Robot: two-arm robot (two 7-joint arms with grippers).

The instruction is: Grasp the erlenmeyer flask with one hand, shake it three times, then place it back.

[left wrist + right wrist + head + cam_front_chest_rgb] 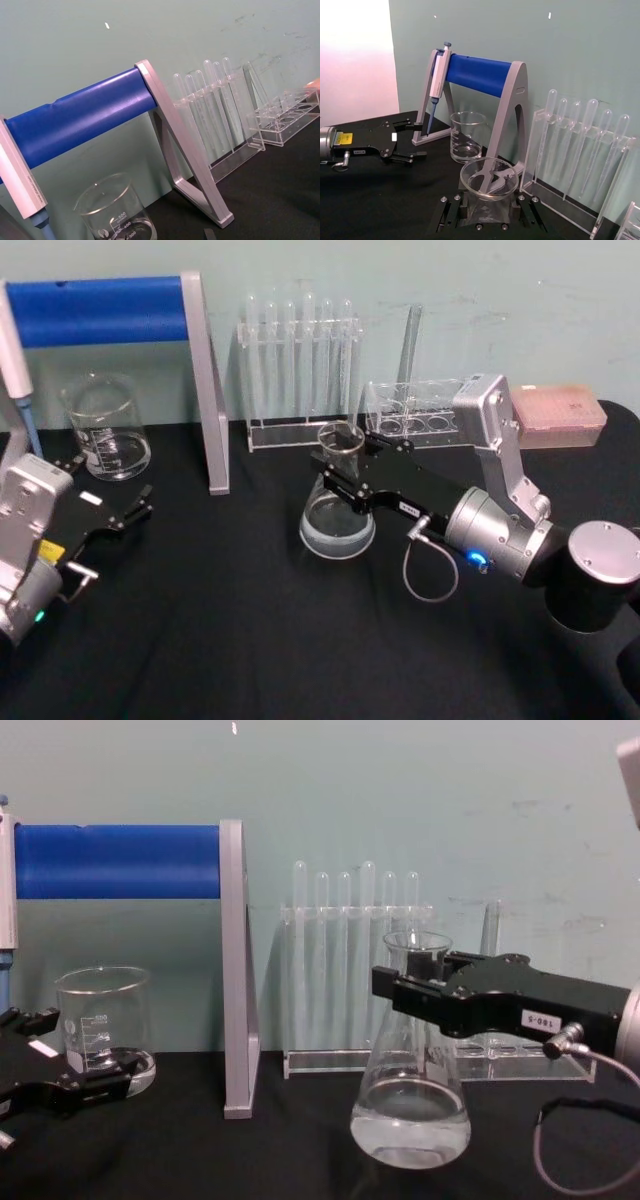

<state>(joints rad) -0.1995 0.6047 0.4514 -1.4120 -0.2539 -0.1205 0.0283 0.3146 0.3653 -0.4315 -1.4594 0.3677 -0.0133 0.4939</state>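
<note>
The erlenmeyer flask (337,525) is clear glass with a little liquid in its wide base, and it is held mid-table above the black cloth. My right gripper (342,468), the hand, reaches in from the right. Its black fingers are closed on either side of the flask's neck just under the lip. From the side the erlenmeyer flask (410,1100) is upright, its base clear of the cloth, with the right gripper (410,982) across the neck. The flask's mouth (488,177) sits between the right gripper's fingers. My left gripper (145,502) rests open at the table's left, holding nothing.
A glass beaker (105,430) stands at the back left beside a grey stand with a blue bar (205,390) that holds a pipette (437,85). Behind the flask are a clear rack of tubes (300,360), a second acrylic rack (410,410) and a pink box (555,415).
</note>
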